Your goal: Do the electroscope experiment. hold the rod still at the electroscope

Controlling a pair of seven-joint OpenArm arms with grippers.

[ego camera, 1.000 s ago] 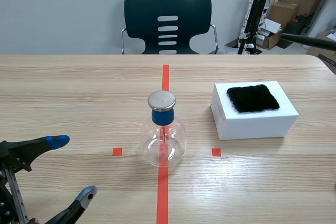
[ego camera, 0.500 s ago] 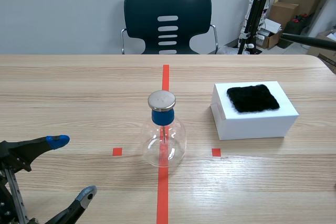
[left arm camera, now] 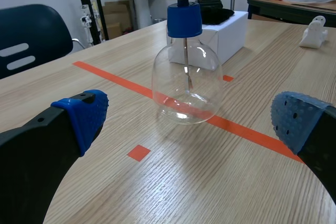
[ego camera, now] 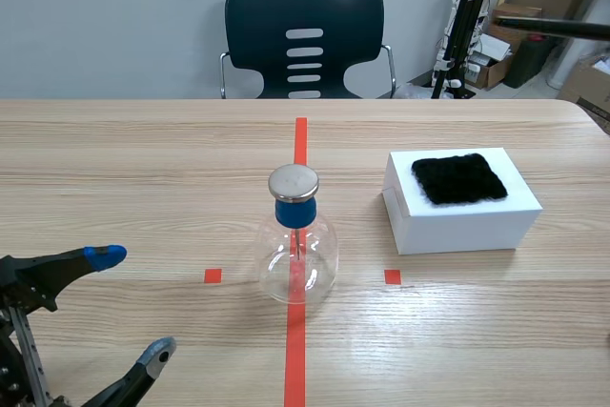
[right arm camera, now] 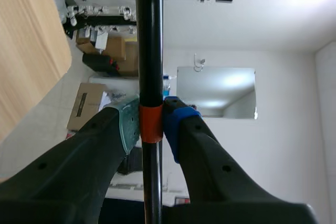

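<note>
The electroscope (ego camera: 297, 247) is a clear flask with a blue stopper and a round metal cap (ego camera: 294, 181), standing on the red tape line at mid-table. My left gripper (ego camera: 131, 305) stands open near the table's front left corner. In the left wrist view the electroscope (left arm camera: 186, 85) is just ahead of the open left gripper (left arm camera: 190, 121), untouched. My right gripper (right arm camera: 151, 123) is shut on a black rod (right arm camera: 149, 35) at its orange band. In the scene view only the rod's end (ego camera: 553, 28) shows, high at the far right, well away from the electroscope.
A white box (ego camera: 467, 219) with a black fur patch (ego camera: 459, 178) on top stands right of the flask. A dark chair (ego camera: 305, 37) is behind the table. In the left wrist view a small white object (left arm camera: 315, 32) lies beyond the box (left arm camera: 226, 32).
The rod's end at the far right has risen higher in the scene view. The left arm and the electroscope have not moved.
</note>
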